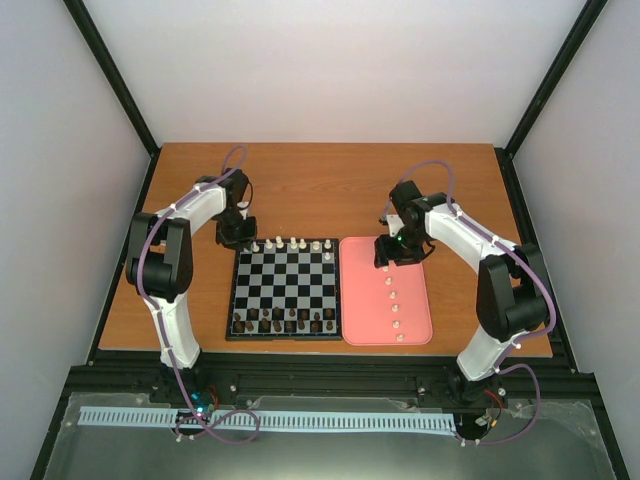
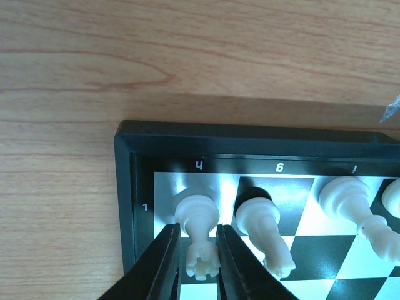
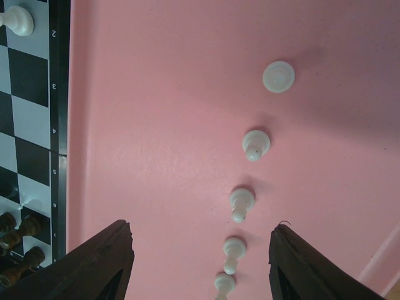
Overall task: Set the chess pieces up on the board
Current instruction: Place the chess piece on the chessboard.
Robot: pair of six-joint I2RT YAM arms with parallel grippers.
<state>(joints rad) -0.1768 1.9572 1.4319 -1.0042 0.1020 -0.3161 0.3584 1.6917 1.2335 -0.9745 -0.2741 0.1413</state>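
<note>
The left gripper (image 2: 197,232) is pinching a white rook (image 2: 200,215), its two dark fingers pressing in on either side of the stem. The rook is standing on the pale corner square of the board (image 2: 125,187), right beside a printed "1" on the black border. Small letters are running along the adjoining edge, upside down from here, so I can't read them for sure. Three more white pieces (image 2: 262,225) are lining up in the same row next to the rook, and the wooden table (image 2: 94,62) is showing beyond the board's corner.

The right gripper (image 3: 201,228) is hanging wide open and holding nothing over the pink tray (image 3: 156,94), which is lying just beside the board. Six white pawns (image 3: 255,145) are sitting there in a single line, running between and ahead of its fingers. The numerals 2 to 6 are showing along the board edge nearest the tray, with a few dark brown pieces (image 3: 19,228) crowding its near rows.
</note>
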